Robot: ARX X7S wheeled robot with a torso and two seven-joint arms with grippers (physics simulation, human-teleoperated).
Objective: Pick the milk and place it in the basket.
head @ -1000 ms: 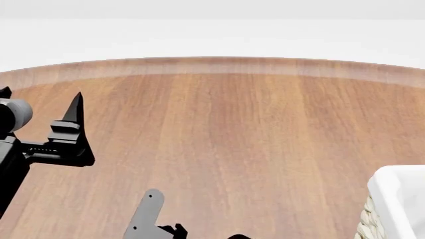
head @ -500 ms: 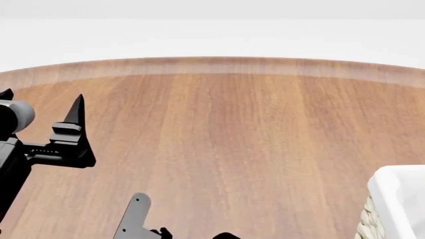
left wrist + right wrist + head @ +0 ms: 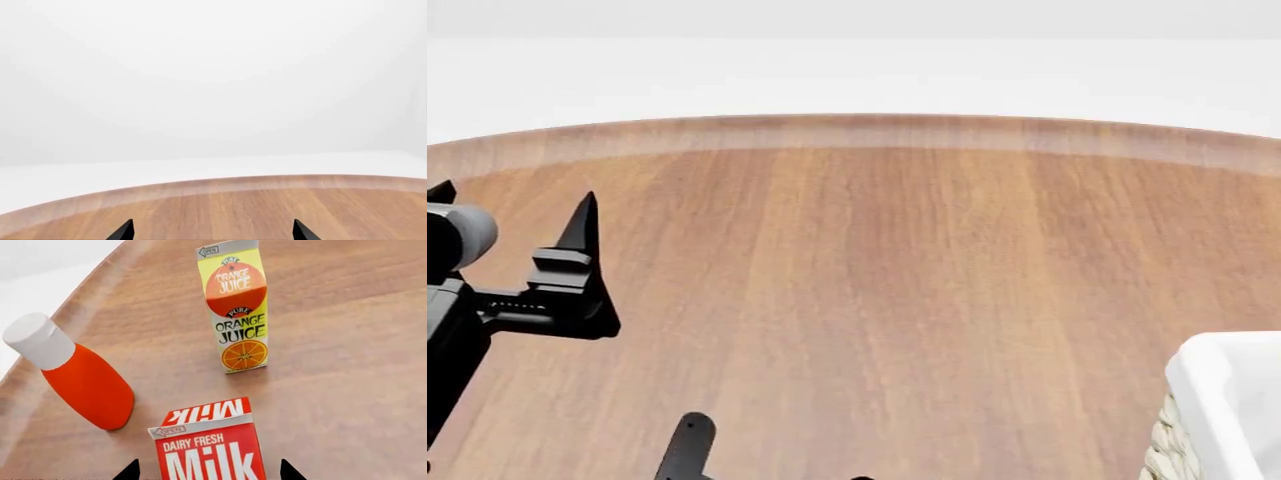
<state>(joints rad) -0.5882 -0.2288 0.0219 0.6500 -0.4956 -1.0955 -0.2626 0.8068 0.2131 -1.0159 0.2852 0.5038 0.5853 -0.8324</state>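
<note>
Right wrist view: your right gripper (image 3: pixel 208 471), jaws wide and empty, straddles the milk (image 3: pixel 208 442); descend squarely before closing.

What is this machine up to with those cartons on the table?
It is going after the milk. The right gripper hangs just above the carton, fingers spread either side, not gripping. An orange juice carton and an orange bottle stand close by on the wooden table. The left gripper waits open and empty. The basket sits at the table's right edge.
</note>
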